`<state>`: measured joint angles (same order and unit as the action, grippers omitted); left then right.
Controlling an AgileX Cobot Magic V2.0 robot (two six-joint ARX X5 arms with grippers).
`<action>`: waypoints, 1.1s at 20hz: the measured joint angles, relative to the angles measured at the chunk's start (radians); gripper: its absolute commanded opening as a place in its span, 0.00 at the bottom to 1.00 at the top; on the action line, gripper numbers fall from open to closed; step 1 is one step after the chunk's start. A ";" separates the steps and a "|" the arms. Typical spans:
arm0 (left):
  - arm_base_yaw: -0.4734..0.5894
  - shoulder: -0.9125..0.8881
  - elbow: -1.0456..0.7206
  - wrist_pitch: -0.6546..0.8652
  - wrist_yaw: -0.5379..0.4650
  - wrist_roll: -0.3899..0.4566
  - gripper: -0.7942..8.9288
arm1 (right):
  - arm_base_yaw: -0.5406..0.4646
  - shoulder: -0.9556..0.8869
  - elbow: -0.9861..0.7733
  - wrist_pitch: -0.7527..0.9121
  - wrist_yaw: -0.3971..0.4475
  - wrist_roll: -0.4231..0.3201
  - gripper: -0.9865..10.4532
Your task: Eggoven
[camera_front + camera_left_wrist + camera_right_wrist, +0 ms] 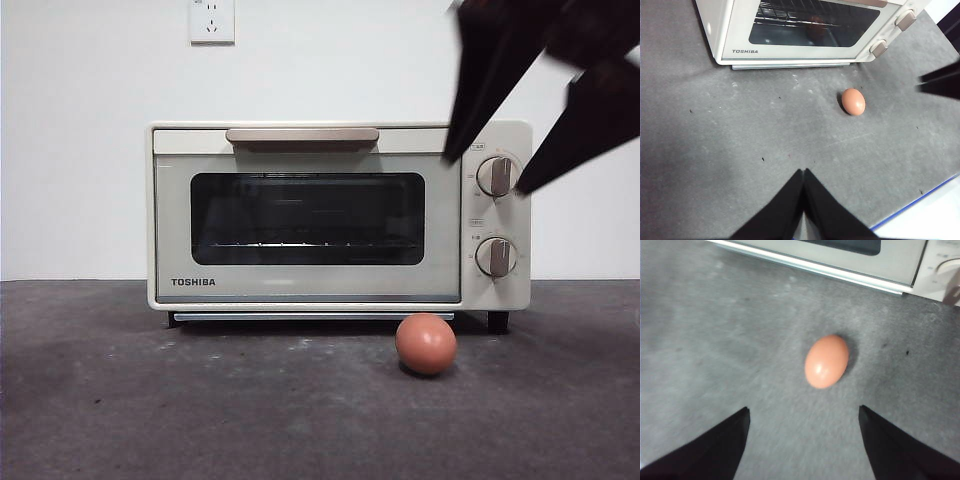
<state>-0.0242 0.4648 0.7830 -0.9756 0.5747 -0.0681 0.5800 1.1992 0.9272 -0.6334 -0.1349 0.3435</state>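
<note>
The reddish-brown egg lies on the dark grey table just in front of the oven's right end. The cream TOSHIBA toaster oven stands behind it with its glass door closed. My right gripper hangs open above and to the right of the egg, in front of the oven's knobs, with nothing between its jaws. It also shows as a dark shape at the edge of the left wrist view. My left gripper is shut and empty, well back from the egg.
The oven has a door handle along its top and two round knobs on its right panel. A wall socket sits on the white wall behind. The table's edge runs near the left gripper.
</note>
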 measured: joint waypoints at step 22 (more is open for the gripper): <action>0.000 0.000 0.000 0.001 0.000 0.000 0.09 | 0.029 0.461 0.000 0.302 0.103 0.110 0.23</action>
<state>-0.0246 0.4648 0.7830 -0.9749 0.5747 -0.0681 0.6090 1.6604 0.9272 -0.3317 -0.0322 0.4538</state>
